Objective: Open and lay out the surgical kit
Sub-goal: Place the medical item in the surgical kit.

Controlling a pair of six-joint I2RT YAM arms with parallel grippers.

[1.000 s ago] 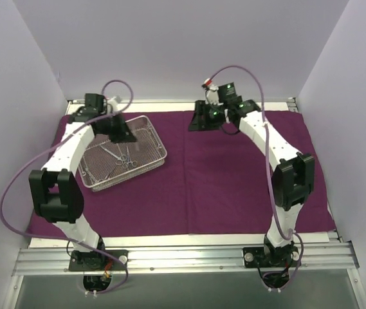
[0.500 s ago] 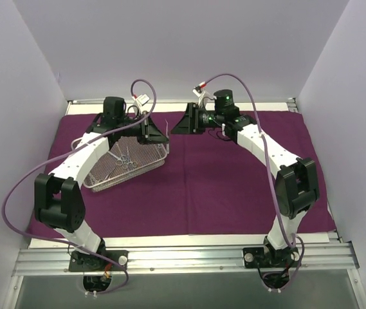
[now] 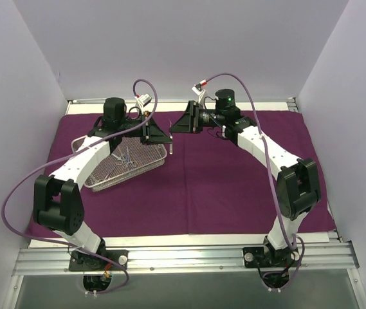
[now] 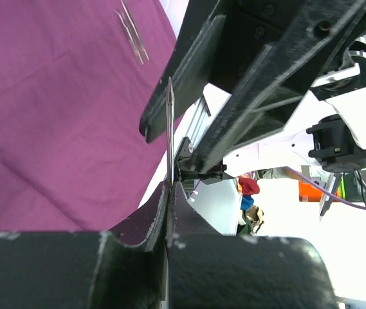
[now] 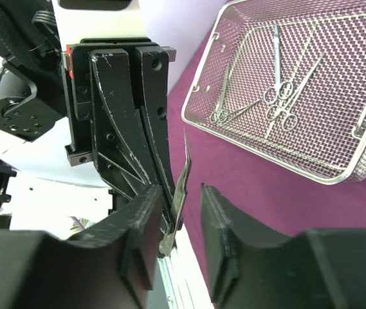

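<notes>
Tweezers (image 5: 184, 168) pinched by left tool (image 4: 168, 190); right tool (image 5: 181, 194) parted around them, beside tray (image 5: 345, 78).

Back wall (image 3: 170, 45): plain pale lavender-white, upright behind worktop.
Left wall (image 3: 9, 103) / right wall (image 3: 359, 96): same pale colour, closing in both sides.
Worktop (image 3: 202, 239): white, thin strip showing at near edge.
Rail (image 3: 189, 256): silver metal profile along near edge, L to R.
Orange obj. (image 4: 311, 191) & red obj. (image 4: 249, 186): bkgd of left wrist view, blurred, can't ID.

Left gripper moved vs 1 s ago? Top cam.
Yes. The left gripper, shut on tweezers, moved right: a second ago it hung over the wire-mesh tray's far edge; now it is at the tray's far-right corner, facing the right gripper.
</notes>
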